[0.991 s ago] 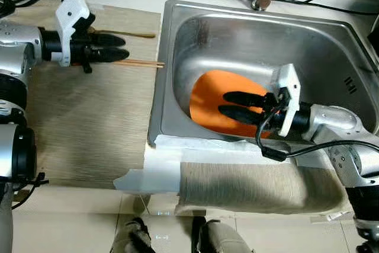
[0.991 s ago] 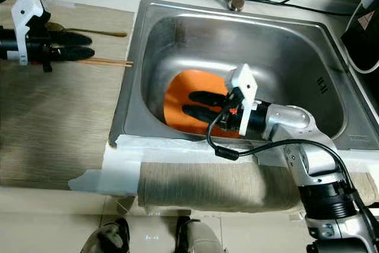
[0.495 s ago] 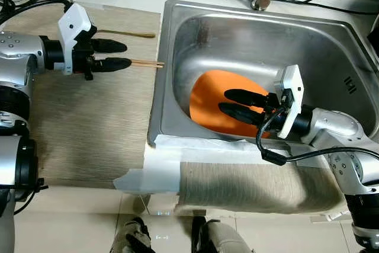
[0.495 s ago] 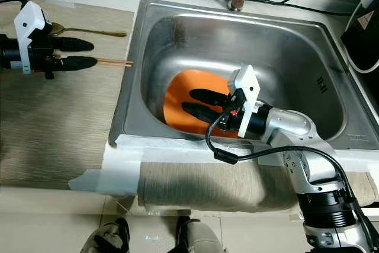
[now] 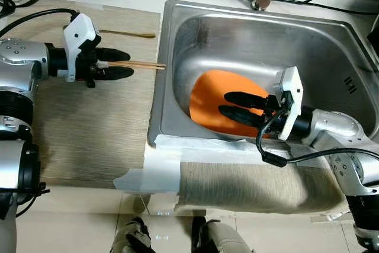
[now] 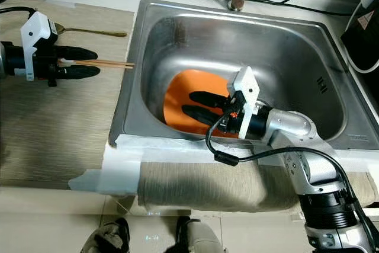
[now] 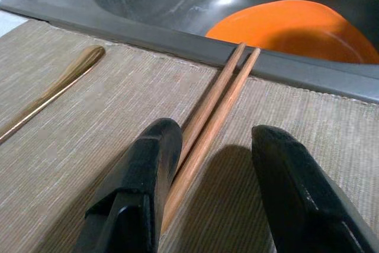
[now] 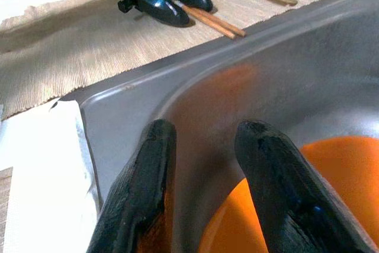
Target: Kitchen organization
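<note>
On the woven mat (image 5: 89,128) beside the steel sink (image 5: 195,22), the left gripper (image 5: 123,63) lies low with its 2 black fingers parted around a pair of wooden chopsticks (image 5: 139,65), whose tips reach the sink's rim. A brass spoon (image 5: 127,33) lies just beyond them. Down in the basin, the right gripper (image 5: 232,103) rests over an orange plate (image 5: 210,96), fingers apart.

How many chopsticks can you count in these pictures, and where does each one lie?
2. Both chopsticks lie side by side on the woven mat left of the sink, tips at its rim, between the open fingers of the left gripper. None seem hidden.
</note>
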Available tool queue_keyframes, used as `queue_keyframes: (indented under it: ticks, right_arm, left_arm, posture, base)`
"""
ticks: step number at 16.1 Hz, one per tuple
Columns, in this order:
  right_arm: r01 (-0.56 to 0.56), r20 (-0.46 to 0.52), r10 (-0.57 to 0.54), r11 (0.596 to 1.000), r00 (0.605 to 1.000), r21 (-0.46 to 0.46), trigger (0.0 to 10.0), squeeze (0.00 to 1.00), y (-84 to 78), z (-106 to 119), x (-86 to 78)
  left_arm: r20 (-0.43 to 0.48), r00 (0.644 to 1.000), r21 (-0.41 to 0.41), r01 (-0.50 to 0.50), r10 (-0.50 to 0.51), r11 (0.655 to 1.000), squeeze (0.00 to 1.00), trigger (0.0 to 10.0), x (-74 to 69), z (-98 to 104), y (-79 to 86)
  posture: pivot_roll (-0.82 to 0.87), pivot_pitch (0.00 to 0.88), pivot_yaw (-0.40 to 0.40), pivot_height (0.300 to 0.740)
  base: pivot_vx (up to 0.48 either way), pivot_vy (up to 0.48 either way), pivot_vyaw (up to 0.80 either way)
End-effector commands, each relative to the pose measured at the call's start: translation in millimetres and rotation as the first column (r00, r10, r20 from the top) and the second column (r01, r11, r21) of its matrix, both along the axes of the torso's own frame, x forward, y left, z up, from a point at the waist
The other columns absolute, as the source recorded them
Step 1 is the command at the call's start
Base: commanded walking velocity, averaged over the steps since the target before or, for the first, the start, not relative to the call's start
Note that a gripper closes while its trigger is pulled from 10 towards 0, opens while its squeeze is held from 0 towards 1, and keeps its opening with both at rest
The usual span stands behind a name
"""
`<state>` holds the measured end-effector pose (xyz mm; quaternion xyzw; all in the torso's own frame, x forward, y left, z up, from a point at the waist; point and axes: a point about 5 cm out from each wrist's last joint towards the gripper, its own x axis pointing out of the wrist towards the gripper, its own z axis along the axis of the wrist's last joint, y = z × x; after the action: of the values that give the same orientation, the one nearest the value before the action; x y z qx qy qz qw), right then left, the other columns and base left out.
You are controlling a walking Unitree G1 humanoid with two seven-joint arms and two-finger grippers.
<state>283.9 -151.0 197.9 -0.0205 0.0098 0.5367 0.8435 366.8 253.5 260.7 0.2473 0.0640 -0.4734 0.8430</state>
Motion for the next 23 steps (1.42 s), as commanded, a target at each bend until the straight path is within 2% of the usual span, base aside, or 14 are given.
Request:
queue_keyframes:
  ticks: [1, 2, 4, 6, 7, 8, 9, 18, 20, 21, 22, 23]
  right_arm:
    - [-0.027, -0.001, 0.027, 1.000, 1.000, -0.015, 10.0, 0.00, -0.3, 1.0, -4.5]
    - [-0.034, -0.003, 0.034, 0.999, 0.999, -0.021, 10.0, 0.00, 0.1, 0.5, -5.2]
    - [-0.043, -0.006, 0.043, 0.999, 0.999, -0.028, 10.0, 0.00, 0.6, -0.2, -6.3]
    - [-0.047, -0.008, 0.047, 0.998, 0.999, -0.033, 10.0, 0.00, 0.1, -1.1, -7.1]
    - [-0.048, -0.008, 0.048, 0.998, 0.999, -0.033, 10.0, 0.00, 0.1, -1.1, -7.2]
    - [-0.050, -0.008, 0.049, 0.998, 0.999, -0.033, 10.0, 0.00, 0.0, -1.1, -7.9]
    - [-0.050, -0.009, 0.050, 0.998, 0.999, -0.034, 10.0, 0.00, -0.1, -1.3, -8.3]
    - [-0.058, -0.016, 0.057, 0.997, 0.998, -0.044, 10.0, 0.00, 0.3, -2.9, -9.0]
    - [-0.056, -0.012, 0.056, 0.997, 0.998, -0.044, 10.0, 0.00, -0.7, -1.1, -7.8]
    - [-0.054, -0.008, 0.054, 0.998, 0.999, -0.044, 10.0, 0.00, -1.7, 0.3, -7.0]
    - [-0.051, -0.006, 0.051, 0.998, 0.999, -0.044, 10.0, 0.00, -2.8, 1.5, -6.4]
    - [-0.050, -0.005, 0.049, 0.998, 0.999, -0.044, 10.0, 0.00, -3.4, 2.0, -6.0]
  left_arm:
    - [-0.026, 0.999, 0.040, -0.026, 0.027, 0.999, 0.18, 10.0, 2.3, -9.7, -1.6]
    - [-0.038, 0.999, 0.056, -0.030, 0.032, 0.998, 0.18, 10.0, 2.5, -11.8, -1.3]
    - [-0.081, 0.996, 0.108, -0.024, 0.033, 0.994, 0.00, 10.0, 1.0, -16.8, 0.8]
    - [-0.139, 0.990, 0.147, -0.017, 0.038, 0.989, 0.00, 10.0, -0.8, -21.2, 3.4]
    - [-0.140, 0.989, 0.147, -0.017, 0.038, 0.989, 0.00, 10.0, -0.6, -21.3, 3.2]
    - [-0.135, 0.990, 0.147, -0.018, 0.038, 0.989, 0.00, 8.2, -0.2, -21.1, 2.6]
    - [-0.131, 0.991, 0.146, -0.019, 0.038, 0.989, 0.00, 0.0, 0.3, -20.6, 1.8]
    - [-0.122, 0.992, 0.118, -0.009, 0.023, 0.993, 0.00, 0.0, 0.9, -20.5, -2.6]
    - [-0.100, 0.995, 0.093, 0.003, 0.007, 0.996, 0.00, 0.0, 0.8, -14.1, -3.1]
    - [-0.065, 0.998, 0.068, 0.005, -0.001, 0.998, 0.00, 10.0, 1.6, -6.2, -4.3]
    - [-0.068, 0.997, 0.035, 0.036, -0.034, 0.999, 0.89, 10.0, 0.6, 0.3, -6.0]
    - [-0.054, 0.997, 0.016, 0.048, -0.047, 0.999, 1.00, 10.0, 0.2, 5.2, -6.5]
  posture:
    - [-0.16, 0.205, -0.101, 0.740]
    - [-0.16, 0.205, -0.101, 0.740]
    - [-0.16, 0.209, -0.097, 0.740]
    - [-0.16, 0.211, -0.096, 0.740]
    - [-0.16, 0.211, -0.096, 0.740]
    - [-0.16, 0.213, -0.096, 0.740]
    - [-0.16, 0.212, -0.096, 0.740]
    - [-0.16, 0.208, -0.097, 0.740]
    - [-0.17, 0.209, -0.099, 0.740]
    - [-0.17, 0.212, -0.100, 0.740]
    - [-0.17, 0.214, -0.102, 0.740]
    - [-0.17, 0.214, -0.102, 0.740]
  base:
    - [0.000, 0.000, 0.00]
    - [0.000, 0.000, 0.00]
    - [0.000, 0.000, 0.00]
    - [0.000, 0.000, 0.00]
    - [0.000, 0.000, 0.00]
    - [0.000, 0.000, 0.00]
    - [0.000, 0.000, 0.00]
    - [0.000, 0.000, 0.00]
    - [0.000, 0.000, 0.00]
    - [0.000, 0.000, 0.00]
    - [0.000, 0.000, 0.00]
    - [0.000, 0.000, 0.00]
